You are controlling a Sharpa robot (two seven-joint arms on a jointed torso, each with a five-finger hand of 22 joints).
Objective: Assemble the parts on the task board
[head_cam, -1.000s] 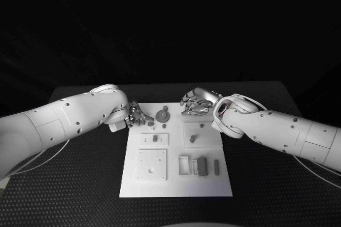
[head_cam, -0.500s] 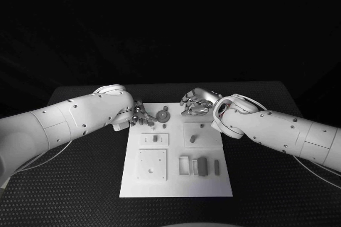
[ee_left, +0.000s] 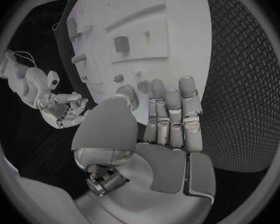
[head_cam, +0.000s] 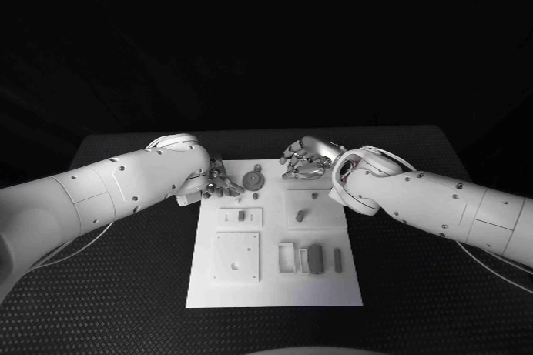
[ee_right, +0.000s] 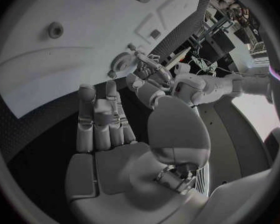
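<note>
The white task board (head_cam: 272,282) lies in the middle of the black table. A grey gear (head_cam: 256,179) with a short pin sits near the board's far edge, and the right wrist view shows the gear (ee_right: 121,63) too. My left hand (head_cam: 218,182) hovers at the board's far left corner with its fingers (ee_left: 170,115) stretched side by side toward the gear and nothing in them. My right hand (head_cam: 306,160) is over the far edge, right of the gear, and holds nothing; its fingers (ee_right: 101,122) are bent.
On the board a small peg (head_cam: 241,215) stands in a left square and another peg (head_cam: 302,214) in a right square. A flat plate (head_cam: 238,256) and several upright blocks (head_cam: 316,259) lie nearer me. Black table (head_cam: 422,293) surrounds the board.
My left arm has swung a little inward and its hand has crept slightly toward the gear. The right hand has barely moved.
</note>
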